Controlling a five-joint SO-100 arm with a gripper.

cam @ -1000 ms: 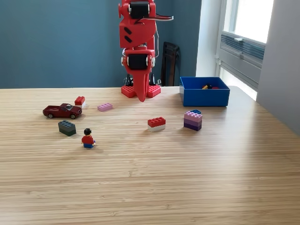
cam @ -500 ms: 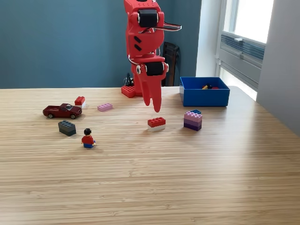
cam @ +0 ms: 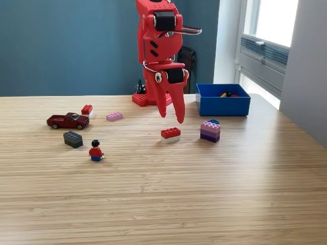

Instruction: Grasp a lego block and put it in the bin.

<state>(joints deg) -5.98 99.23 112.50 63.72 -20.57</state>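
Claw [cam: 172,116] empty w/ jaws apart, hovering above red/white lego block [cam: 170,135] on bench [cam: 204,189], near blue bin [cam: 223,103]; prob light, rigid, slick plastic, so pinch its flat sides.

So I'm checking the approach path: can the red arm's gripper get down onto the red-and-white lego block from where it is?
Probably yes. The gripper hangs open just above the red-and-white lego block, with bare wooden table around it; the purple stacked block stands clear to the exterior view's right.

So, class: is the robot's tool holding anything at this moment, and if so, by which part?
Nothing is held. The tool hangs open and empty above the red-and-white lego block, not touching it.
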